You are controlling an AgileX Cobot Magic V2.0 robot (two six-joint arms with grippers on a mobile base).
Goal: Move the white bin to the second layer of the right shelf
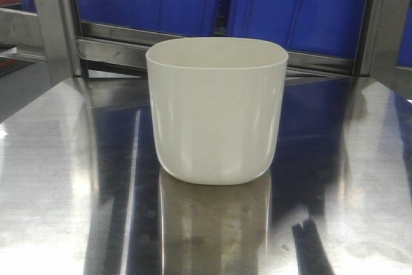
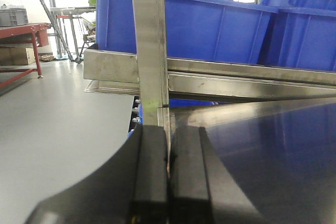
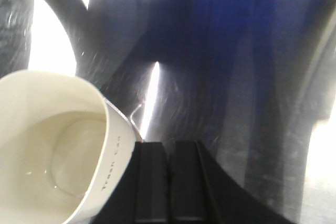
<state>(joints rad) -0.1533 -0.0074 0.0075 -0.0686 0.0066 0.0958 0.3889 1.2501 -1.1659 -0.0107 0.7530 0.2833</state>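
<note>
White bin (image 1: 216, 111) upright on steel worktop (image 1: 58, 178), awaiting pickup; right pincer (image 3: 169, 149) together just beside its wall, left pincer (image 2: 169, 141) together, idle.

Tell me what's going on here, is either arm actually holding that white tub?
Neither arm holds it. The white bin stands upright and empty on the steel table, in front of a rack loaded with blue crates, so the move to the shelf has not begun. The right gripper sits shut just beside the bin's wall; whether it touches is unclear. The left gripper is shut and empty near the table's edge, facing a rack post.
</note>
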